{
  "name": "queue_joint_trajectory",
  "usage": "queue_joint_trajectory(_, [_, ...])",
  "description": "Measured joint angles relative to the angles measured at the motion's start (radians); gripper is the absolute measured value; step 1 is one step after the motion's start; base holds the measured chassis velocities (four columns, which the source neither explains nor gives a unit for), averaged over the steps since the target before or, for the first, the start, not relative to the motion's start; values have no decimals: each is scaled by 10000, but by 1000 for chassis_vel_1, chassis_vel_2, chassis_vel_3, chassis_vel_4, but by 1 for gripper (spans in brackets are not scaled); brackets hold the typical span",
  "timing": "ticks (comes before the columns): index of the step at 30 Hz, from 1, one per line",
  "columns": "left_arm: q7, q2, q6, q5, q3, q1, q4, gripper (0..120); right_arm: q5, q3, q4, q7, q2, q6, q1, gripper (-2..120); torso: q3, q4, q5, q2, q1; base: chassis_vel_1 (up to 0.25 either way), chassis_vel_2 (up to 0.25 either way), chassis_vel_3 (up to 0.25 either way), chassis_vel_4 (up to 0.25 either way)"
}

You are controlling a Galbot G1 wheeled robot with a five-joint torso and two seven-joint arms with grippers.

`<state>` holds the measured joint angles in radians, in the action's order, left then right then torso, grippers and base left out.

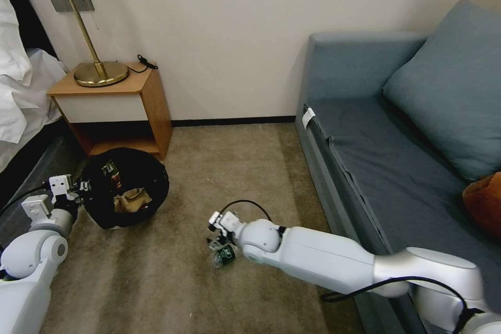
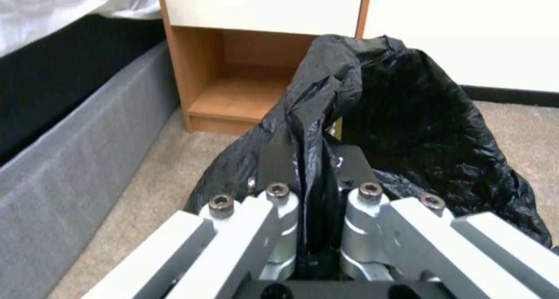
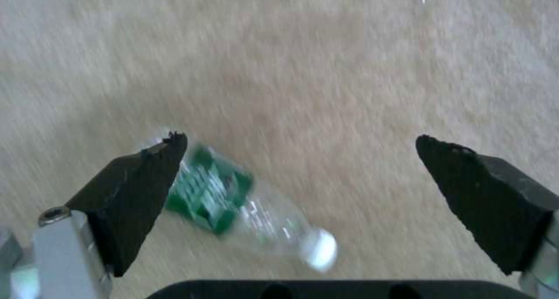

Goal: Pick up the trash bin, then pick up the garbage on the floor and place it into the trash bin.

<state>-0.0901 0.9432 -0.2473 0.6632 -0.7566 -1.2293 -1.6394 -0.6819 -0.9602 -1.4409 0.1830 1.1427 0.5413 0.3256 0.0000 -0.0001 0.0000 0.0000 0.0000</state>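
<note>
The trash bin (image 1: 125,188) is a small round bin whose crinkly, glossy black plastic bag spills over the rim and hides nearly all of its wall. It sits on the beige-brown short-pile carpet floor (image 1: 219,167), just in front of the wooden bedside cabinet (image 1: 117,107). Inside the one bin lie a crumpled tan paper bag (image 1: 133,199) and at least one more small wrapper near the far edge, too small to tell apart.

The left gripper (image 2: 308,159) is at the bin's side nearest the bed, its black fingers (image 2: 277,159) pressed together on a fold of the black bag at the rim.

One piece of garbage lies on the carpet: a small clear plastic bottle with a green label (image 3: 233,198), lying on its side, pale cap end pointing towards the wrist camera. In the head view it (image 1: 224,255) rests well apart from the bin, between it and the grey-blue sofa (image 1: 396,156). The right gripper (image 3: 303,159) hangs low over the bottle with its two black fingers spread wide; one fingertip (image 3: 172,148) is over the bottle's label end, the other is off to the side over bare carpet.
</note>
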Motion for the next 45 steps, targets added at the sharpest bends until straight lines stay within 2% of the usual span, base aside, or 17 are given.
queue_joint_trajectory(6, [-334,81,-238,287,68,159,-153,5,1006,-179,439,-672,-12,-541,320,100,0,0,1,0,0,0,0,0,0])
queue_joint_trajectory(9, [-418,95,-278,321,80,190,-159,5,1101,-200,517,-763,60,-588,376,100,0,0,1,0,0,0,0,0,0])
queue_joint_trajectory(11, [-853,151,-496,610,102,268,-246,5,1314,-282,662,-996,238,-700,552,100,0,3,2,0,0,0,0,0,0])
queue_joint_trajectory(17, [-1306,180,-842,1003,97,285,-587,5,1649,-657,799,-1500,340,-1036,482,100,0,-1,0,0,0,0,0,0,0])
queue_joint_trajectory(29, [-1447,401,-929,1060,-103,44,-1021,5,1626,-1728,1588,-2019,1186,-1342,-436,100,0,2,-1,0,0,0,0,0,0])
queue_joint_trajectory(45, [-1527,527,-967,1146,-130,88,-1113,5,1852,-2129,2990,-2582,1706,-1930,-456,100,0,1,-1,0,0,0,0,0,0])
